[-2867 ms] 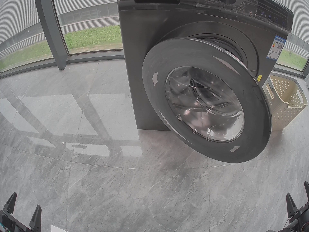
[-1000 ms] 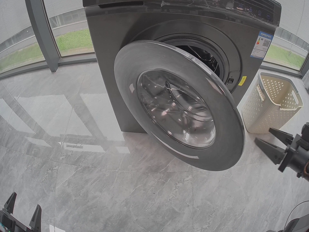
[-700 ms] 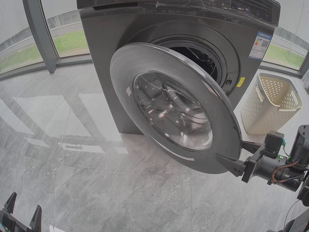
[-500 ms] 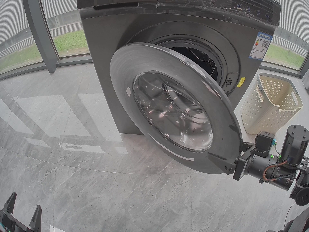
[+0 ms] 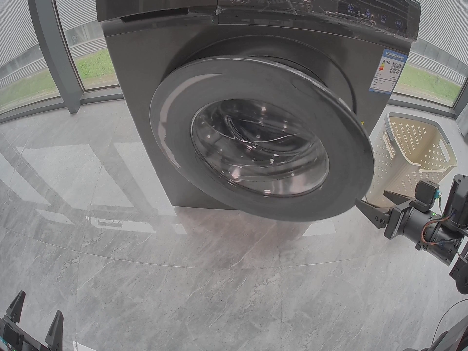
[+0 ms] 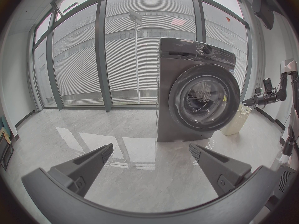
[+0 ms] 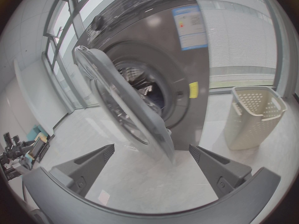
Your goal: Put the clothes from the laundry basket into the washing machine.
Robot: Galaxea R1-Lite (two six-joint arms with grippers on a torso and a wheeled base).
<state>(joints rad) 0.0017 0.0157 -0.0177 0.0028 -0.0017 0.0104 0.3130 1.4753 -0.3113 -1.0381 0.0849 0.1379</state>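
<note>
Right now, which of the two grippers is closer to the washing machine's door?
The right gripper, held up by the rim of the round grey glass-windowed door; the left gripper sits low, far back.

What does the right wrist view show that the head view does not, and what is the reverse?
Right wrist view: it looks past the edge of the round grey glass-windowed door into the drum mouth, dark items inside. Head view: the door's whole outer face, covering that mouth. Both: the dark grey metal washing machine, the beige perforated plastic laundry basket beside it, and the open right gripper near the door's edge.
</note>
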